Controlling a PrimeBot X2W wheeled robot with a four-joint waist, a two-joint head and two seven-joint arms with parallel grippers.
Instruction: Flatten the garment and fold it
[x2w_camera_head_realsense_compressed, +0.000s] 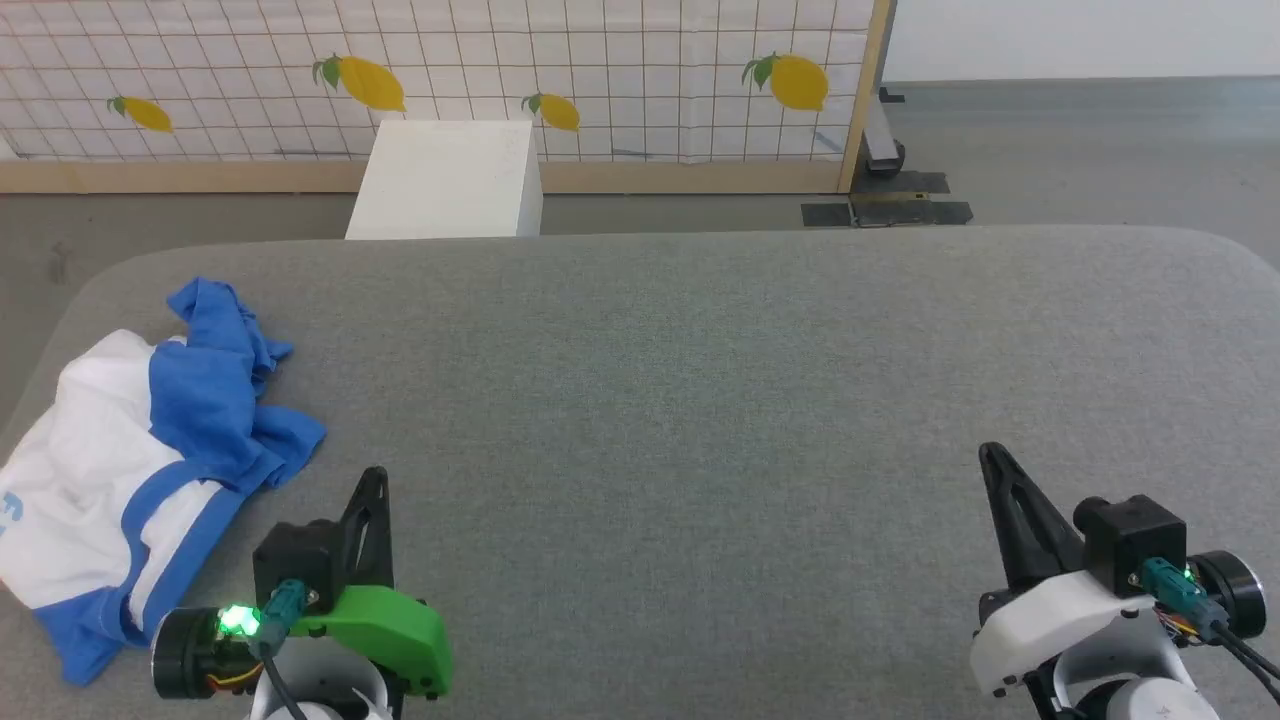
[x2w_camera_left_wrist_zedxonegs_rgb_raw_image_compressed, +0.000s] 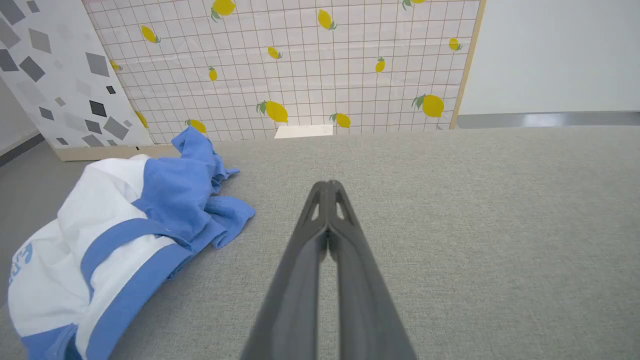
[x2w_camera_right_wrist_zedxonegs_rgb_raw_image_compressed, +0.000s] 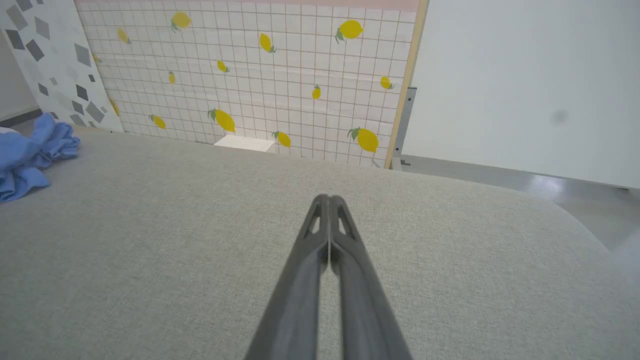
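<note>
The garment lies crumpled at the left end of the grey table, white with blue sleeves and hem bunched on top. In the left wrist view the garment spreads to the left of the fingers. My left gripper is shut and empty, just right of the garment and apart from it; its tips meet above the cloth-covered table. My right gripper is shut and empty at the lower right, far from the garment. A blue part of the garment shows at the left edge of the right wrist view, beyond the shut right gripper.
A white box stands on the floor behind the table's far edge. A tiled panel with lemon prints backs the scene. The table's rounded corners fall away at far left and far right.
</note>
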